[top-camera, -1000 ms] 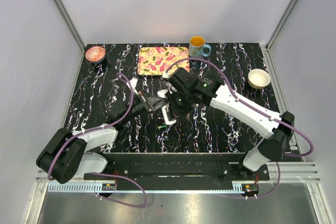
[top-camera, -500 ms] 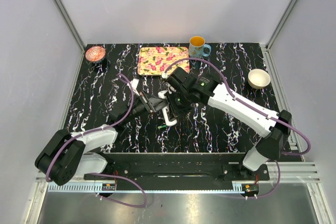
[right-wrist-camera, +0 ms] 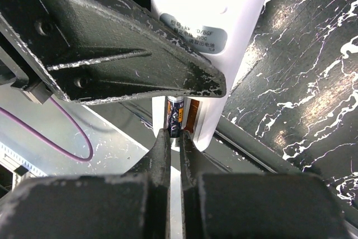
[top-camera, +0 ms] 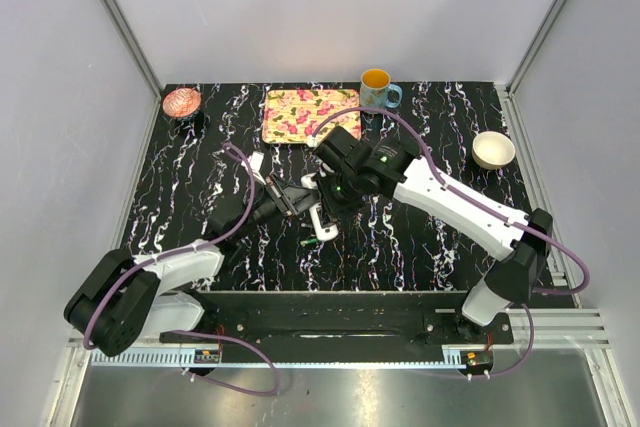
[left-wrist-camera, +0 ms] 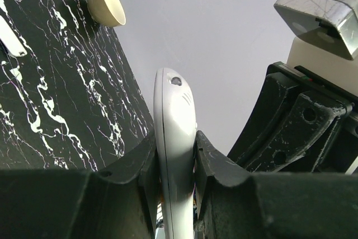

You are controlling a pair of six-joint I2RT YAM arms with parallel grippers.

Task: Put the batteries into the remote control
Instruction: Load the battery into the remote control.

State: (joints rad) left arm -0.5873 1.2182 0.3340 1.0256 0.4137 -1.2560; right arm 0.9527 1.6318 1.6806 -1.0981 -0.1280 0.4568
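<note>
My left gripper (left-wrist-camera: 174, 144) is shut on the white remote control (left-wrist-camera: 174, 116), holding it by its sides well above the table, left of my right gripper (top-camera: 325, 197). In the right wrist view the remote control (right-wrist-camera: 193, 37) shows its labelled back with the battery bay open. A dark battery with an orange band (right-wrist-camera: 174, 113) lies in that bay. My right gripper (right-wrist-camera: 172, 135) is shut, its tips against the battery's near end. A small greenish battery (top-camera: 304, 243) lies on the table just in front of the grippers.
A small white cover piece (top-camera: 257, 160) lies right of the grippers. At the back stand a flowered tray (top-camera: 308, 114), an orange-filled mug (top-camera: 377, 87) and a pink dish (top-camera: 181, 102). A cream bowl (top-camera: 493, 150) sits at the right.
The right arm has edged slightly left toward the remote. The left gripper keeps the remote in the same place.
</note>
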